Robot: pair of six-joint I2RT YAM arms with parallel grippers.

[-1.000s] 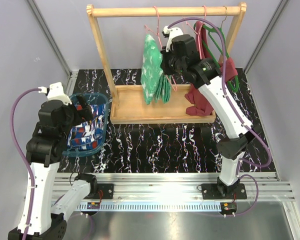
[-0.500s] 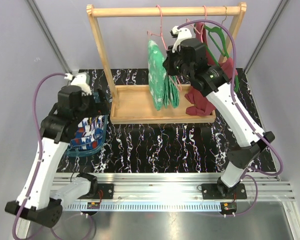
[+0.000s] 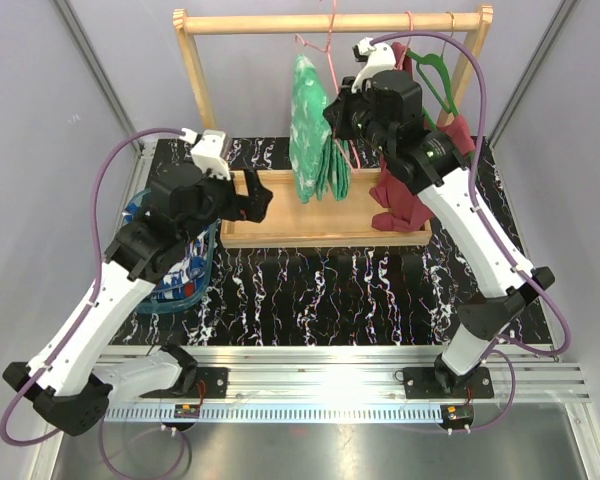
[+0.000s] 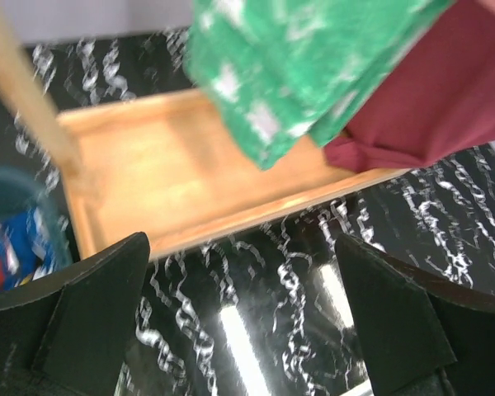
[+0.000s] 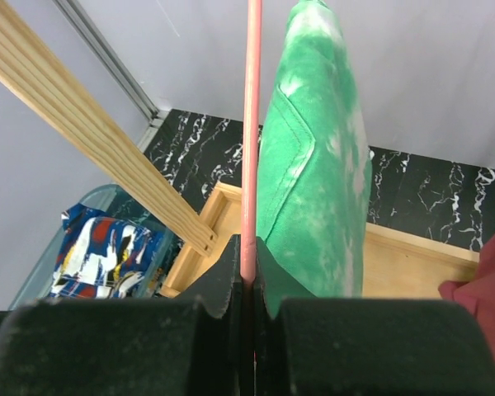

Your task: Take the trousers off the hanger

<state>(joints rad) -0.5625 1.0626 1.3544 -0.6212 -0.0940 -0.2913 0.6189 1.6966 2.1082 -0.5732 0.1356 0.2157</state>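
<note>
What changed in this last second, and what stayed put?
The left end effector, open, swung from above the basket toward the wooden rack. The right end effector, shut on the pink hanger, lifted it and the green trousers slightly. The blue patterned trousers stayed in the basket; the maroon top stayed hanging.

a black tabletop (image 3: 360, 290) veined with white fills the middle of the frame. on it, upper centre, sits a wooden rack's tray base (image 3: 300, 222); a blue basket (image 3: 175, 298) stands left, just beside.
</note>
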